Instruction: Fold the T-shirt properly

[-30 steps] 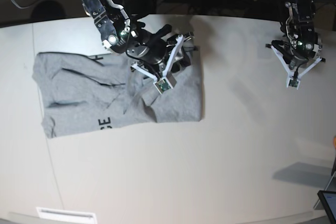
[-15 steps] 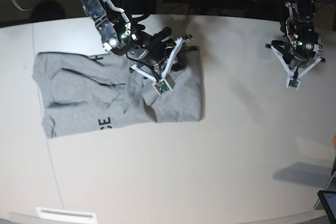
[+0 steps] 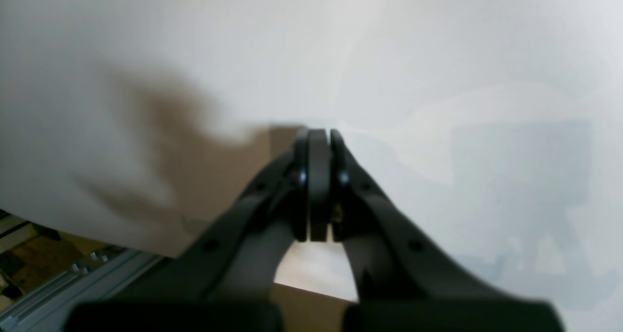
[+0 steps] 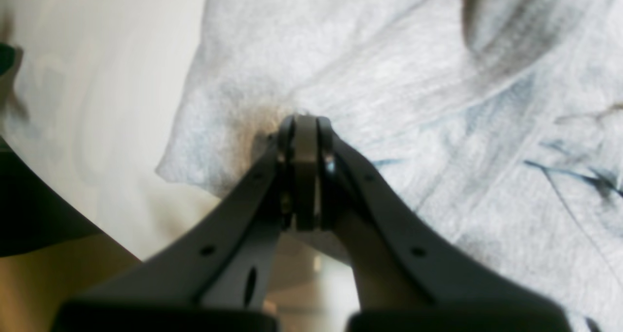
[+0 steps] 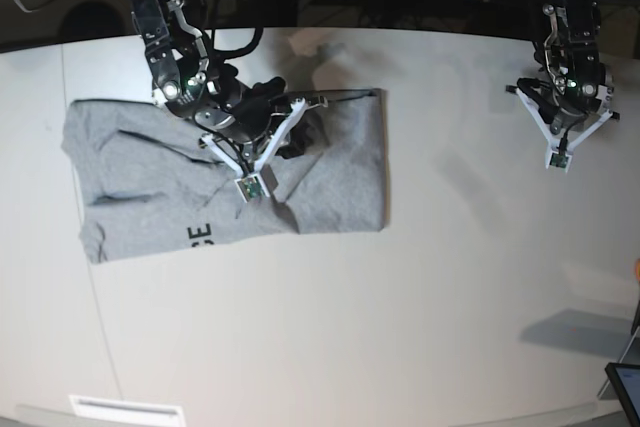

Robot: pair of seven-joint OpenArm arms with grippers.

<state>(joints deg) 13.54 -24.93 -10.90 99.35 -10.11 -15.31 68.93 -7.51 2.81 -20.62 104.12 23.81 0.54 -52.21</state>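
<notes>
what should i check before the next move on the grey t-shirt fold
1. Right gripper shut on cloth: cannot tell, jaws closed above the heather-grey cotton T-shirt.
2. How much cloth is pinched, if any: cannot tell, the fold hides it.
3. Left gripper out of the way: ok, shut and empty over the bare white table.
4. T-shirt flat: not ok, creased under the right arm.
5. Black block lettering tucked inside: not ok, it shows at the near edge.
6. Shirt fully on the table: ok.

Bright, soft shadows, wrist views seemingly blurred
</notes>
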